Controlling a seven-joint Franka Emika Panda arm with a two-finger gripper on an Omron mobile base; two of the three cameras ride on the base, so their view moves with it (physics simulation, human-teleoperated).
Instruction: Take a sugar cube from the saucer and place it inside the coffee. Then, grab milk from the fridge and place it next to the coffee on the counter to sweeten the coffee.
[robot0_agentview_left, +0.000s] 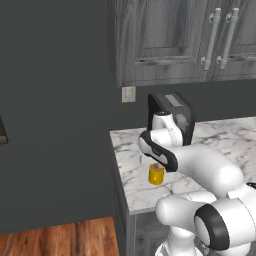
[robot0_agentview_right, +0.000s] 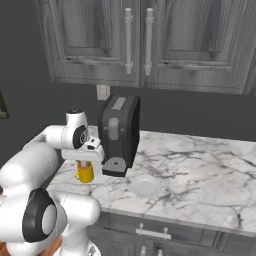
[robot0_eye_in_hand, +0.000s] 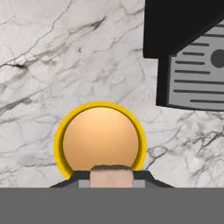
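The coffee (robot0_eye_in_hand: 100, 140) is a yellow mug of brown liquid standing on the marble counter (robot0_eye_in_hand: 65, 52), near its left end (robot0_agentview_left: 156, 175) (robot0_agentview_right: 85, 173). My gripper (robot0_eye_in_hand: 111, 178) hangs straight above the mug's rim, shut on the sugar cube (robot0_eye_in_hand: 111, 175), a small tan block between the dark fingertips (robot0_eye_in_hand: 77, 177). From the base views the hand (robot0_agentview_left: 156, 164) (robot0_agentview_right: 85, 163) sits just over the mug. The saucer (robot0_agentview_right: 145, 186), a flat whitish plate, lies to the right of the mug in front of the coffee machine. The milk and the fridge are out of view.
A black coffee machine (robot0_agentview_right: 120, 134) (robot0_agentview_left: 172, 117) stands right behind the mug, its grey drip grate (robot0_eye_in_hand: 197, 74) close to the hand. Grey wall cabinets (robot0_agentview_right: 140, 40) hang above. The counter's left edge (robot0_agentview_left: 120, 170) drops to a wooden floor (robot0_agentview_left: 60, 240).
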